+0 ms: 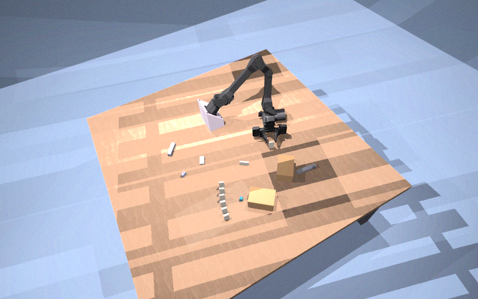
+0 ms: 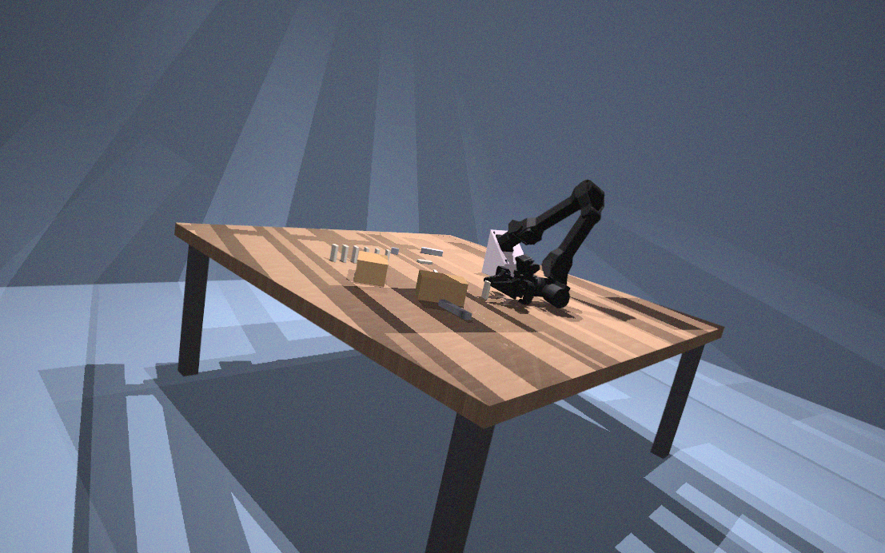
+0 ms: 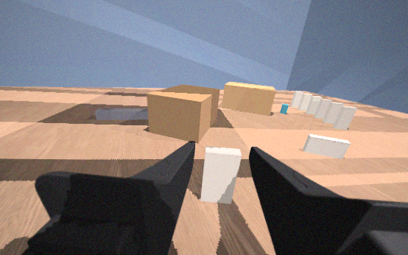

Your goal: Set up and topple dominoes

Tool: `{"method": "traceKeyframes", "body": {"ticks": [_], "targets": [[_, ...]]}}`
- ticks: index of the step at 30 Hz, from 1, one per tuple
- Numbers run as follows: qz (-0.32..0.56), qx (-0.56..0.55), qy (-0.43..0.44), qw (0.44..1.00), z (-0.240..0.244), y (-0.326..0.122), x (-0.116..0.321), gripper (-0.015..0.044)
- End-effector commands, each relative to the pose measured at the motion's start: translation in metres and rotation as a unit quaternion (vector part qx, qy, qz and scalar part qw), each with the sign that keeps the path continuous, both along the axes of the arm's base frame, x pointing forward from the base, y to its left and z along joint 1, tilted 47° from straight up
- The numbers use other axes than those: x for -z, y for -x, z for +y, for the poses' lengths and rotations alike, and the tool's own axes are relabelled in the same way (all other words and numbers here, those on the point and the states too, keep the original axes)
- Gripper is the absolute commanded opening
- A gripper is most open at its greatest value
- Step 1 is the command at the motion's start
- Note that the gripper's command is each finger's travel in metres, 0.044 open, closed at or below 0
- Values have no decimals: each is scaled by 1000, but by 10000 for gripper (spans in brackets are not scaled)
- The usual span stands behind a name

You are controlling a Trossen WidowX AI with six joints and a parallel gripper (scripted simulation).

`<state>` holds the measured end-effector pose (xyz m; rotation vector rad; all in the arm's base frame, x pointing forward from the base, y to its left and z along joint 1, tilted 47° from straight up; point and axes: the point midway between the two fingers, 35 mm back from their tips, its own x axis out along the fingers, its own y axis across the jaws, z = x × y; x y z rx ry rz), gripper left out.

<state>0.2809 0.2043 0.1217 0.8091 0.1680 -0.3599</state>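
Wood-grained planks of light and shadow stripe the tabletop (image 1: 203, 237) (image 2: 500, 371) (image 3: 118, 140), and on it six slim, white, rectangular dominoes (image 1: 222, 200) (image 2: 344, 252) (image 3: 324, 108) stand in a row! Beside them sit a tiny blue block (image 1: 241, 198) (image 3: 284, 108) and a tan, flat-faced box (image 1: 261, 198) (image 2: 371, 268) (image 3: 248, 99). Now to the black gripper (image 1: 272, 141) (image 2: 488, 280) (image 3: 222, 145): fingers parted, roughly halfway open, gripping nothing! Between them, a smooth white domino (image 1: 270, 144) (image 2: 486, 290) (image 3: 221, 175) stands upright, gaps showing either side, well apart from the row. Another white domino (image 1: 244, 163) (image 3: 327, 146) rests on its long edge nearer the line.
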Motion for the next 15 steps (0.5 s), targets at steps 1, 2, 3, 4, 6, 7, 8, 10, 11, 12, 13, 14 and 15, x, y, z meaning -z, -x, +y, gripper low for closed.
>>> {"method": "traceKeyframes", "body": {"ticks": [1,2,3,4,6,7,8,10,11,12,13,14,15], "targets": [[-2,1,-2,1000,0,0,0,291],[-2,1,-2,1000,0,0,0,317],[-2,1,-2,1000,0,0,0,343],[-2,1,-2,1000,0,0,0,370],[-2,1,-2,1000,0,0,0,422],[-2,1,-2,1000,0,0,0,440],[-2,1,-2,1000,0,0,0,440],[-1,1,-2,1000,-1,0,-1,440],[-1,1,-2,1000,-4,0,-5,440],[-1,1,-1,1000,-10,-1,-11,440],[0,1,-1,1000,-18,-1,-18,440],[0,0,-1,1000,-26,-1,-25,440],[0,0,0,1000,-32,-1,-30,440]]}}
